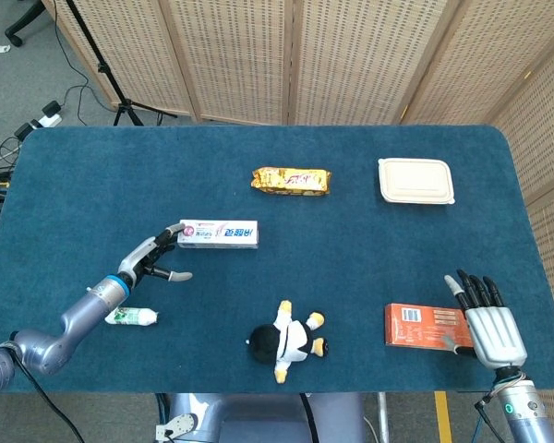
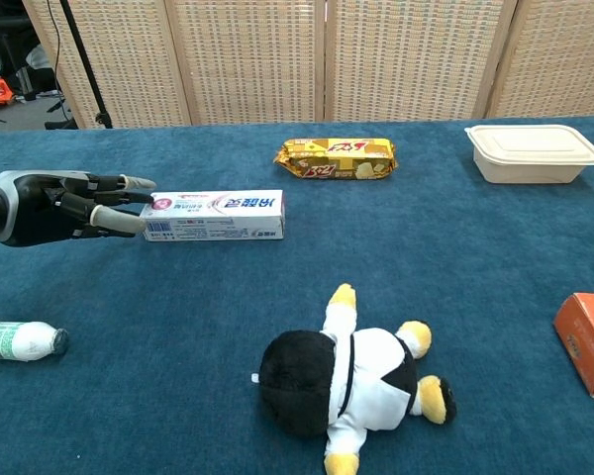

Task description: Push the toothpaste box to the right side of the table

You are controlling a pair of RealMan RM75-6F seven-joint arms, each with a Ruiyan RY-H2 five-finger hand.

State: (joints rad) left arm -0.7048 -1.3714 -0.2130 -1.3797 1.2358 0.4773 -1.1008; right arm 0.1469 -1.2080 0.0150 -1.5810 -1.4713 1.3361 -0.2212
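The white toothpaste box [image 1: 219, 233] [image 2: 215, 216] lies lengthwise on the blue table, left of centre. My left hand [image 1: 149, 258] [image 2: 67, 205] is at the box's left end, fingers stretched out flat and apart, their tips touching that end. It holds nothing. My right hand [image 1: 488, 323] rests open near the front right edge, fingers spread, right beside an orange box [image 1: 423, 326] [image 2: 587, 337]; the chest view does not show this hand.
A plush penguin [image 1: 287, 341] [image 2: 349, 382] lies at the front centre. A small white bottle [image 1: 130, 317] [image 2: 18, 340] lies at the front left. A gold snack pack [image 1: 292, 180] [image 2: 337, 157] and a lidded beige container [image 1: 415, 180] [image 2: 532, 151] sit further back.
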